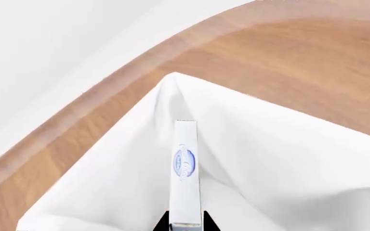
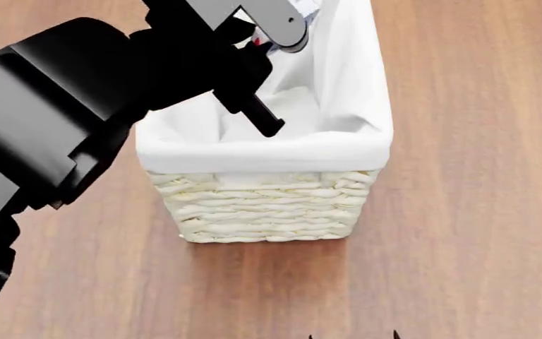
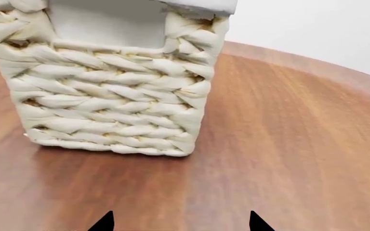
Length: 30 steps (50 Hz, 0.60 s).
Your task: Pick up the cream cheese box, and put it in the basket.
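1. Black left arm [image 2: 73, 120] hiding most of the cream cheese box [image 1: 186, 171] from the head.
2. Left gripper [image 1: 186, 225] clamped on that box, above the basket [image 2: 262, 205] liner [image 1: 288, 159].
3. Right gripper [image 3: 179, 222] spread wide, beside the basket, over wooden table [image 3: 300, 144].

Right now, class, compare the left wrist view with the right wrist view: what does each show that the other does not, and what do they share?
Only the left wrist view shows the cream cheese box, held edge-on between the left gripper fingertips above the white cloth liner inside the basket.

Only the right wrist view shows the basket from outside: its woven wicker wall, standing on the table, and the right gripper with its fingertips apart, holding nothing.

Both show the wooden table and the pale background beyond its edge.
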{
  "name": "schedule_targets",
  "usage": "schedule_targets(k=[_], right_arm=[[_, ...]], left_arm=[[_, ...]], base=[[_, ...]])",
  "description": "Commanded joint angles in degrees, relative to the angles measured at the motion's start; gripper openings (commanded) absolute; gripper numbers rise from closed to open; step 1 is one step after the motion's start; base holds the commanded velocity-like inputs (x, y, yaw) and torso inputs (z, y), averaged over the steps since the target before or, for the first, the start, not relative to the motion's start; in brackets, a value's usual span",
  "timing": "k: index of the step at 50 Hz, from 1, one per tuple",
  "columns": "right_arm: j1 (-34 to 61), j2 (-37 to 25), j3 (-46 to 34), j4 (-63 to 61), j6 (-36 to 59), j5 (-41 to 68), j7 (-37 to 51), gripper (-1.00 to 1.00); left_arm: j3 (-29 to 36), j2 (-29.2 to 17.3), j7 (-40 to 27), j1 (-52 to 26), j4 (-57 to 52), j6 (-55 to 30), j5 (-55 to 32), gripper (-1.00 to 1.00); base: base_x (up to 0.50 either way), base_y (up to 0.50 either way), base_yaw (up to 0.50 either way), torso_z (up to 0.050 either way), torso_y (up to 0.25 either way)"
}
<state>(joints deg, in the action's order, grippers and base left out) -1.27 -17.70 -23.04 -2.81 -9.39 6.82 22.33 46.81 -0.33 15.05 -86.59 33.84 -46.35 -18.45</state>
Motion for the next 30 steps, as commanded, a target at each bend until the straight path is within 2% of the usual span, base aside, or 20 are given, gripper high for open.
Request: schedule_targets(k=[1, 5, 13, 14, 20, 30], right_arm=[[-0.3, -0.3, -0.2, -0.7, 0.2, 0.2, 0.1, 1.0], [-0.2, -0.3, -0.4, -0.6, 0.2, 0.2, 0.1, 1.0], [-0.2, -0.4, -0.4, -0.8, 0.1, 0.3, 0.3, 1.0], [-0.1, -0.4, -0.4, -0.6, 0.1, 0.3, 0.3, 1.0], [0.1, -0.3, -0.6, -0.2, 0.0, 0.2, 0.4, 1.0], [0.6, -0.1, -0.7, 0.8, -0.3, 0.4, 0.4, 1.0]], left_arm=[[13.7, 0.2, -7.4, -5.9, 12.6, 9.1, -17.3, -1.0], [15.9, 0.2, -7.6, -7.0, 14.9, 11.0, -20.3, -1.0], [25.5, 0.3, -11.0, -9.0, 19.7, 17.0, -30.0, -1.0], [26.5, 0.3, -11.5, -9.6, 20.2, 17.0, -31.6, 1.0], [28.5, 0.0, -13.0, -10.7, 20.8, 18.6, -35.0, 1.0], [26.3, -4.7, -15.5, -11.6, 12.4, 16.5, -38.0, 1.0]], base=[[0.0, 0.0, 0.0, 0.0, 0.0], [0.0, 0.0, 0.0, 0.0, 0.0], [0.0, 0.0, 0.0, 0.0, 0.001], [0.0, 0.0, 0.0, 0.0, 0.0], [0.0, 0.0, 0.0, 0.0, 0.0], [0.0, 0.0, 0.0, 0.0, 0.0]])
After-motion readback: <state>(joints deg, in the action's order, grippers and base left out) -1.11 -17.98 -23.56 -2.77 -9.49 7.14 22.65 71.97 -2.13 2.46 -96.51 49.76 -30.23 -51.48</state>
